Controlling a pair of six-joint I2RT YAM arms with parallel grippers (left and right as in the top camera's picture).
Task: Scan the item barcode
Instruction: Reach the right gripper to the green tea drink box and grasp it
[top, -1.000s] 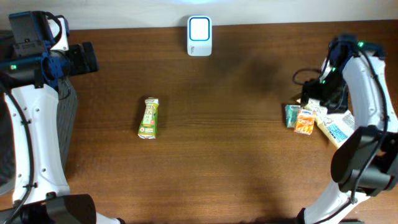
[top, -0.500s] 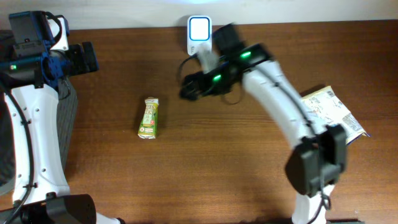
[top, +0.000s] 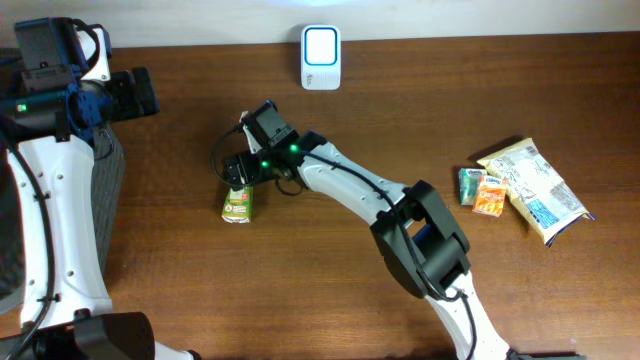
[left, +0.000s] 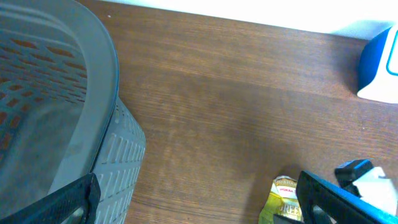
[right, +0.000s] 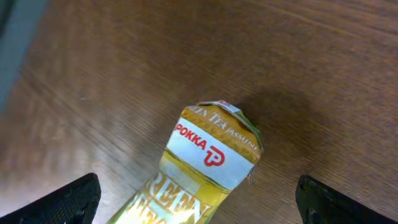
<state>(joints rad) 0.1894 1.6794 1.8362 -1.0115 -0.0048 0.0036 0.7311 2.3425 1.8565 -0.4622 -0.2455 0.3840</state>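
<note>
Finding: within the last second the right pincer (top: 237, 168) has crossed from the snack packets (top: 520, 190) at frame right to the green tea carton (top: 238, 203), which lies left of centre on the worktop (top: 400, 270). Its jaws are spread wide over the carton's upper end, gripping nothing. The left pincer (top: 130, 93) is spread and idle, upper left. The scanner (top: 321, 58) is unused; pickup is judged next.

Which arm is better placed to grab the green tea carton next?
Right. The right gripper hovers open over the tea carton; the left gripper sits off near the basket.
</note>
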